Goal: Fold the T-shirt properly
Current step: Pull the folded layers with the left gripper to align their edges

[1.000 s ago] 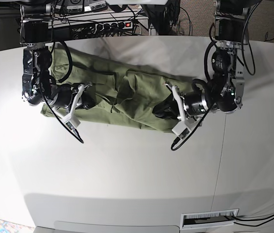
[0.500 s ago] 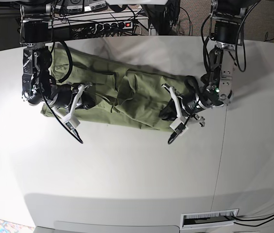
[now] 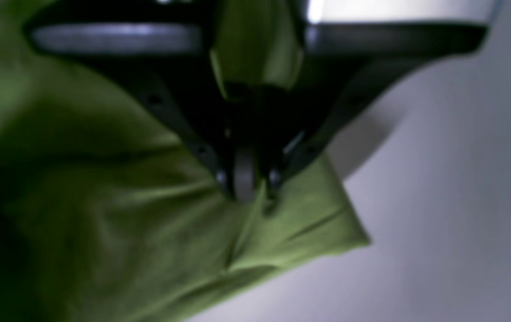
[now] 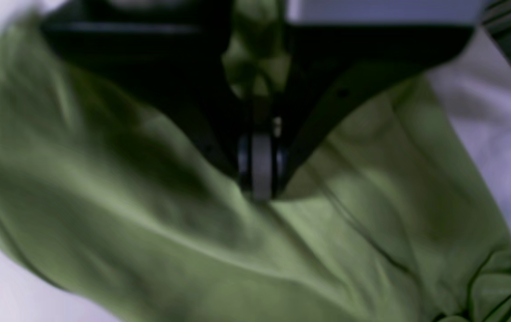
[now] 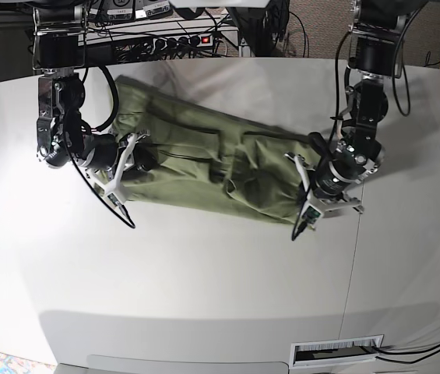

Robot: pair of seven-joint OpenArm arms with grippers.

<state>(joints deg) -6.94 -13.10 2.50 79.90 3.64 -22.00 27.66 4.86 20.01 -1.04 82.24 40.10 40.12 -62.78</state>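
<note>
The olive-green T-shirt [image 5: 204, 160] lies as a long creased band across the back half of the white table [image 5: 204, 280]. My left gripper [image 5: 304, 181] is shut on its right end. In the left wrist view the fingertips [image 3: 245, 185] pinch a fold of the T-shirt [image 3: 117, 232] close to a corner, and cloth runs up between the fingers. My right gripper [image 5: 147, 160] is shut on the shirt's left part. In the right wrist view its tips [image 4: 259, 181] clamp the T-shirt [image 4: 157, 232] where creases fan out. No label shows.
A power strip and cables [image 5: 181, 39] sit behind the table's back edge. A table seam [image 5: 352, 265] runs down on the right. A slotted plate [image 5: 336, 351] lies at the front edge. Bare tabletop [image 3: 452, 188] shows right of the shirt's corner.
Only the left arm moved right with the shirt, which slid right and drew out flatter. The left arm swung from lying sideways to reaching down from behind. Both grippers stayed shut.
</note>
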